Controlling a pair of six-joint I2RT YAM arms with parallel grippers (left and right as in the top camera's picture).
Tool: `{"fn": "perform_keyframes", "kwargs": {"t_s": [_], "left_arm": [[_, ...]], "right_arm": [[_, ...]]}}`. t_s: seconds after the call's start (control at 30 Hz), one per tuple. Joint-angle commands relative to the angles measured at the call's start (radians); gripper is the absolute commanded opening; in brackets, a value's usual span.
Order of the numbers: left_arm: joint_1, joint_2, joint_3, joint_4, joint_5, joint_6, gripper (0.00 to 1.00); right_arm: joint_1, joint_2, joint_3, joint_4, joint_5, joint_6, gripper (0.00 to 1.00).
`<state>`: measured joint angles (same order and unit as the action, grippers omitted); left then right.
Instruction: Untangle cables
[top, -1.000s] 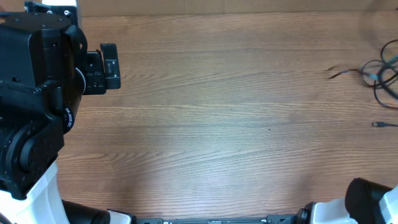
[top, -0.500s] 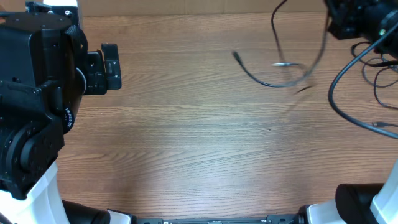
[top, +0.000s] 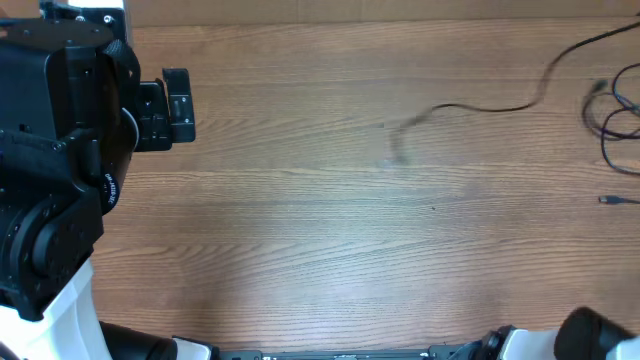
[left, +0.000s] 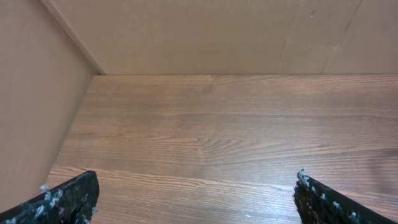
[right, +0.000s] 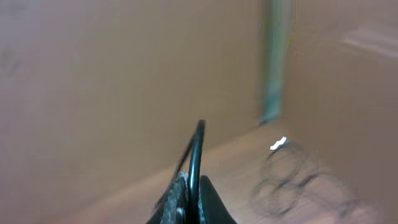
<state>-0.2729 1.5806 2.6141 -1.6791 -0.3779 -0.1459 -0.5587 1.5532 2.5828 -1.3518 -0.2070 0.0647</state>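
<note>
One thin black cable (top: 500, 107) stretches across the table from a blurred free end near the middle up to the top right edge of the overhead view. More cables (top: 612, 122) lie looped at the right edge, with a loose plug end (top: 612, 201) below them. My right gripper (right: 194, 190) is shut on a black cable (right: 197, 155); it is outside the overhead view. Blurred cable loops (right: 292, 183) with a silver tip (right: 278, 144) lie beyond it. My left gripper (left: 196, 199) is open and empty over bare wood at the far left (top: 176, 105).
The left arm's large black body (top: 55, 150) fills the left side. A brown wall (left: 186, 31) stands behind the table, with a side wall (left: 31, 106) at the left. The right arm's base (top: 600, 335) is at the bottom right.
The right arm has left the overhead view at the top right, pulling one cable in a loose curve to the right. The left arm has not moved.
</note>
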Motion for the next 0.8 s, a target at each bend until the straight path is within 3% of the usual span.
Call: {"fn": "perform_keyframes", "kwargs": {"t_s": [0.0,0.17,0.43,0.77], "left_arm": [[0.004,0.002,0.008,0.005,0.009,0.019,1.0],[0.004,0.002,0.008,-0.008,0.009,0.019,1.0],[0.004,0.002,0.008,-0.003,0.009,0.019,1.0],[0.004,0.002,0.008,-0.01,0.013,0.018,1.0]], "right_arm": [[-0.126,-0.072,0.011,0.067,0.032,-0.067,0.04],[-0.226,-0.072,0.01,0.18,0.034,-0.066,0.04],[-0.275,-0.011,0.0,0.175,0.042,-0.07,0.04],[-0.275,0.112,-0.235,0.242,0.034,-0.074,0.04]]}}
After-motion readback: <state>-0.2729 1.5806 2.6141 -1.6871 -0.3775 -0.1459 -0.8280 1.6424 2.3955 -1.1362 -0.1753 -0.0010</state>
